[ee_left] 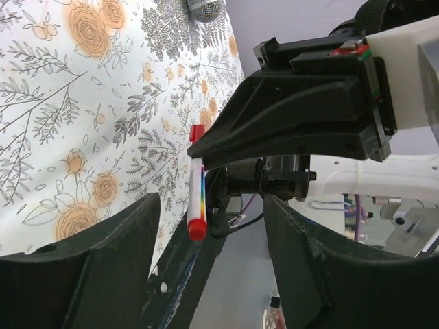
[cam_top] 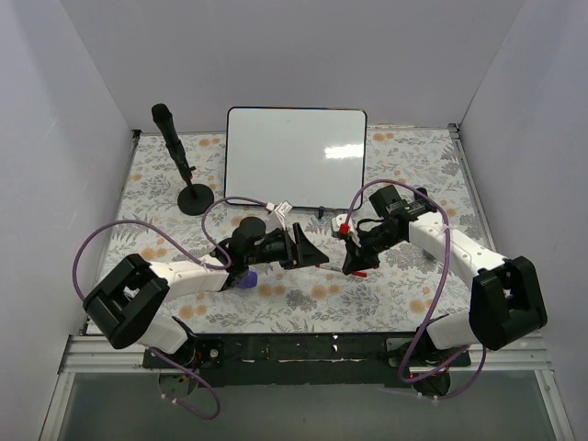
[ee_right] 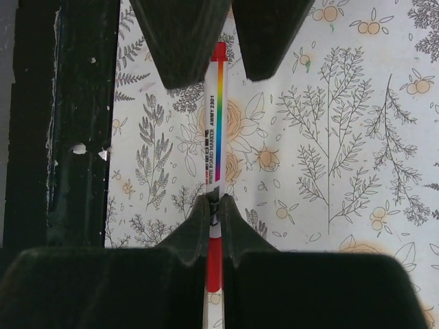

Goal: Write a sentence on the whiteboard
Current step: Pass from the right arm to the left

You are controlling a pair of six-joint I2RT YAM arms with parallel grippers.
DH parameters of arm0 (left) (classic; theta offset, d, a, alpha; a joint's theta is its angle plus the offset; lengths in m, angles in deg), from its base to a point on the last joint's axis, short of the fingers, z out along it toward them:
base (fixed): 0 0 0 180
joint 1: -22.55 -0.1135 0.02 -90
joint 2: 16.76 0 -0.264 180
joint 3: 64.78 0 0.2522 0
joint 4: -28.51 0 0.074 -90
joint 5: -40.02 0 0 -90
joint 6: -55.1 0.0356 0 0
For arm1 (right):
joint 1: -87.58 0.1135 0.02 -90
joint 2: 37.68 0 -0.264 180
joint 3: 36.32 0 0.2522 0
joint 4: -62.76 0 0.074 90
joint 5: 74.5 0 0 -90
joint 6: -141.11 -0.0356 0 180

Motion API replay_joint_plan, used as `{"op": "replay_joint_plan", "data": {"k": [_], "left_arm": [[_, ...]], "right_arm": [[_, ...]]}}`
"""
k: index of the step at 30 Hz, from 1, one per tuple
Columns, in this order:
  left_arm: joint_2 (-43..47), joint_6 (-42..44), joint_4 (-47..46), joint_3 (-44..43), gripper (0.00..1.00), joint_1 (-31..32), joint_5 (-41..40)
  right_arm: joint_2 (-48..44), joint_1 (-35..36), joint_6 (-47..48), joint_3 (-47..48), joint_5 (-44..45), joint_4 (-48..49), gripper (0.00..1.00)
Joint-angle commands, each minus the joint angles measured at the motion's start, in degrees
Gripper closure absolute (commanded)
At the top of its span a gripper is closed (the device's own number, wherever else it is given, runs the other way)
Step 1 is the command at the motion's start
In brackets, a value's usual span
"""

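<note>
White and glossy, the whiteboard (cam_top: 296, 156) stood upright at upper centre of the top view. Its long axis ran left to right and its face was turned toward the arms. Right gripper (ee_right: 214, 205): jaws clamped on a red-capped marker (ee_right: 214, 130), which ran vertically in the right wrist frame. Left gripper (cam_top: 315, 252): jaws apart, flanking the marker's upper end above the floral tablecloth (cam_top: 413, 165).

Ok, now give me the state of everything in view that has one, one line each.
whiteboard: standing at the back, blank, no writing visible.
marker: clamped in the right gripper, red at both ends.
right gripper: shut on the marker.
left gripper: open, fingers either side of the marker's far end.
microphone: standing on its round base.
</note>
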Motion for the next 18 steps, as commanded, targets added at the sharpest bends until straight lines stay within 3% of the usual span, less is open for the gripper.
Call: {"op": "replay_joint_plan", "data": {"k": [1,6,12,18], "left_arm": [[-1.95,3.10,3.84,-4.45,0.42,1.84,0.11],[-2.66,5.82,8.42,-7.44,0.44,3.69,-3.14],[-3.88,6.62,8.86,-8.15,0.52,5.18,-4.20],[-3.27,7.76,9.74,-8.41,0.53,6.07,-7.01]], "right_arm": [[0.69,1.07,0.83,3.15,-1.93,-1.93,0.99],[0.61,1.25,0.04,3.15,-2.02,-1.40,0.99],[0.96,1.16,-1.01,3.33,-3.25,-1.58,0.99],[1.57,1.16,-2.86,3.85,-4.12,-1.05,0.99]]}}
